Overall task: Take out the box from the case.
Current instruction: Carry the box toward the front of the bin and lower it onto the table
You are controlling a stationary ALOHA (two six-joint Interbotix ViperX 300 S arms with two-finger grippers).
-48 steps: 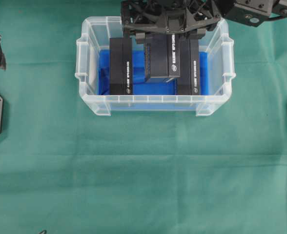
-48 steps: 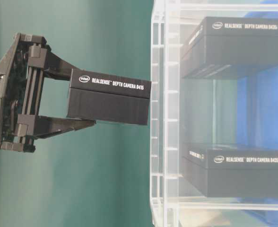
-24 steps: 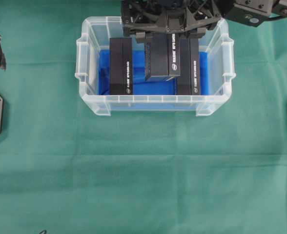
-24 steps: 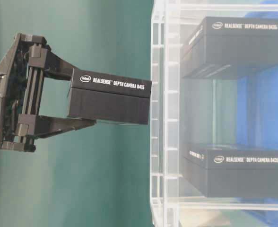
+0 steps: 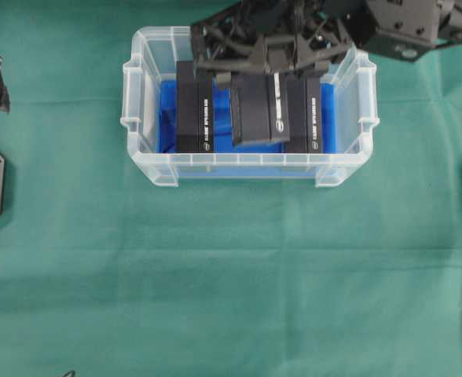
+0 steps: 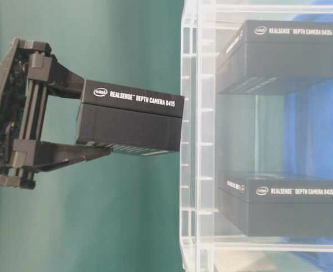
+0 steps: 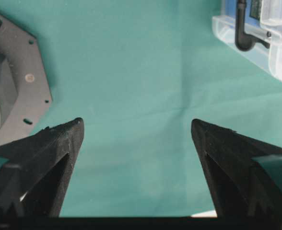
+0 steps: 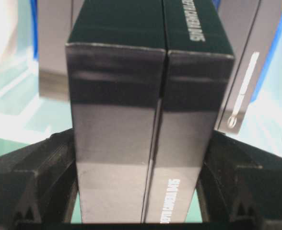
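The case (image 5: 140,118) is a clear bin with a blue cloth on its bottom, at the table's far middle. My right gripper (image 5: 270,78) reaches in from the far side and is shut on a black box (image 5: 258,110) marked RealSense, one finger on each long side (image 8: 50,163). In the table-level view the held box (image 6: 129,122) hangs tilted, its lower end level with the rim of the case (image 6: 192,141). My left gripper (image 7: 136,124) stands open over bare green cloth, nothing between its fingers.
Two more black boxes stand on edge in the case, one left (image 5: 194,110) and one right (image 5: 303,114) of the held box. Green cloth (image 5: 231,275) covers the table. A grey arm base plate (image 7: 11,81) lies near the left gripper.
The right gripper has tilted, and the held box has tipped and shifted a little toward the case's near wall. The left gripper has not moved.
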